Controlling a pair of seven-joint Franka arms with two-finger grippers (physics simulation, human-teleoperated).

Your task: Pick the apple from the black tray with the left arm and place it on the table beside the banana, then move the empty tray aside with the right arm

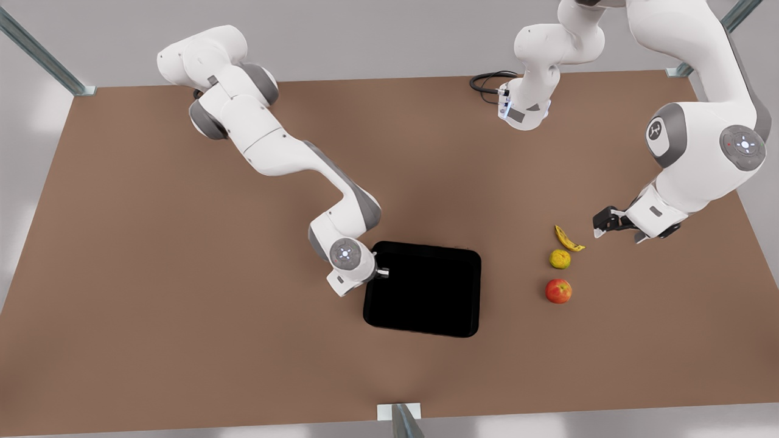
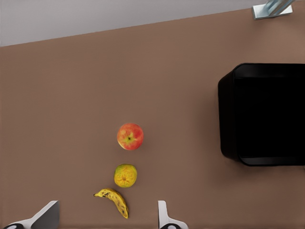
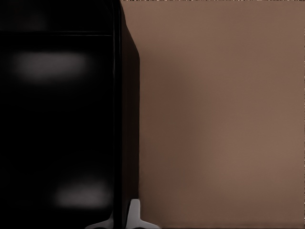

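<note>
The red apple (image 1: 558, 291) (image 2: 130, 136) rests on the brown table (image 1: 182, 316), in a row with a round yellow-green fruit (image 1: 560, 259) (image 2: 125, 175) and the spotted banana (image 1: 568, 238) (image 2: 113, 200). My left gripper (image 1: 599, 226) (image 2: 106, 222) hovers just beyond the banana, open and holding nothing. The black tray (image 1: 426, 246) (image 2: 226, 114) (image 3: 116, 95) lies empty near the table's middle. My right gripper (image 1: 383, 272) (image 3: 123, 220) is at the tray's edge on the front view's left, its fingers pinching the rim.
A black cable (image 1: 487, 82) loops by the left arm's base at the back. Metal frame posts stand at the table's corners, and a bracket (image 1: 398, 412) sits on the front edge. Bare tabletop spreads across the front view's left.
</note>
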